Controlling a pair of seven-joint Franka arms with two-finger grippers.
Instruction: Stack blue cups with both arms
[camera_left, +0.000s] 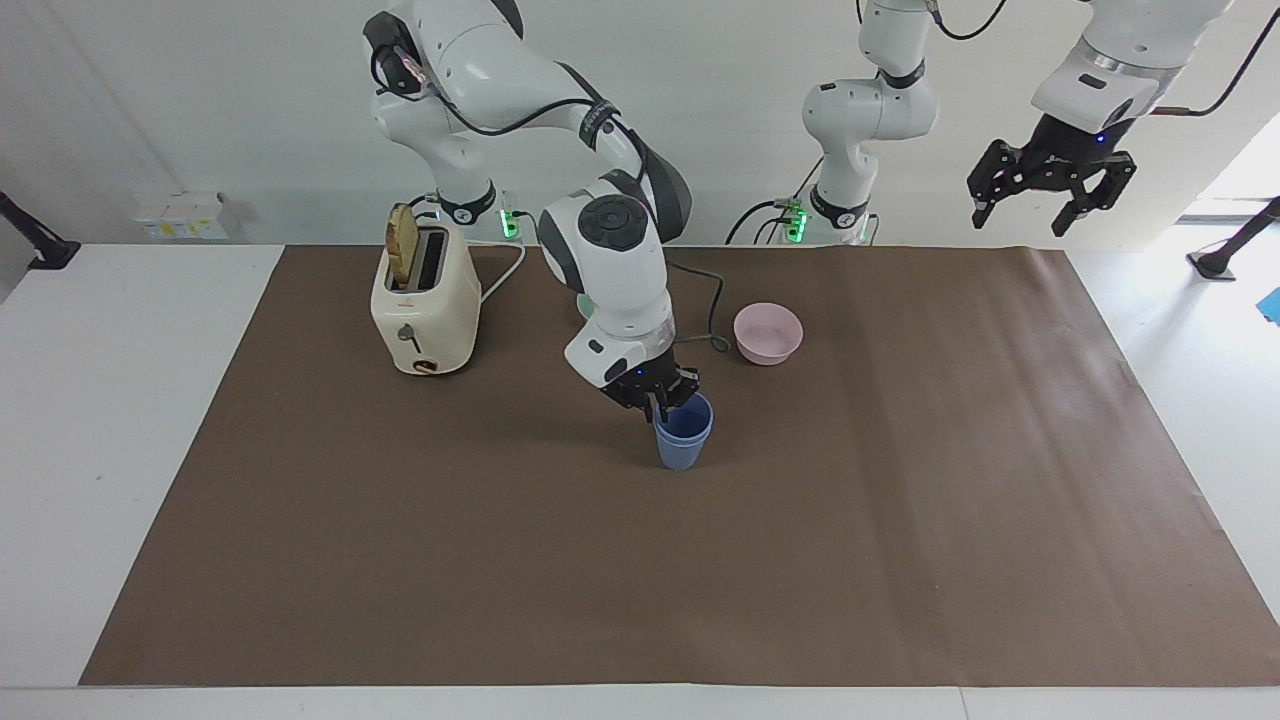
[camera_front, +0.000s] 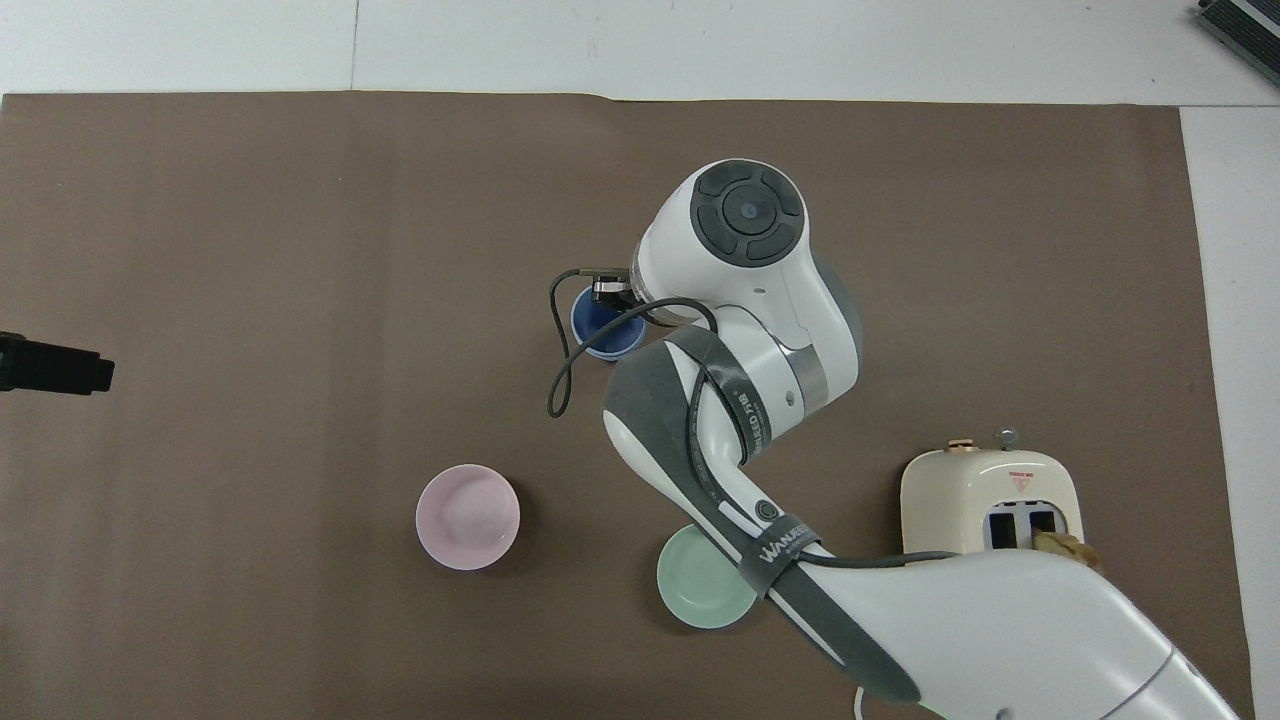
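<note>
My right claw (camera_left: 662, 398) releases the top blue cup's (camera_left: 684, 432) rim, leaving it in the other cup. Left claw (camera_left: 1050, 196) waits open, up off the counter (camera_left: 900, 520), well apart from cups.

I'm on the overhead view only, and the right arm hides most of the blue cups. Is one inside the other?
Observer: Yes. The facing view shows the blue cups as one upright nested stack on the brown mat.
Operator: Where's the right gripper?
Observer: The right gripper is down at the stack's rim, on the side nearer the robots.
Operator: And the left one? I just see a black tip.
Observer: The left gripper hangs high, open and empty, over the left arm's end of the table; that arm waits.
</note>
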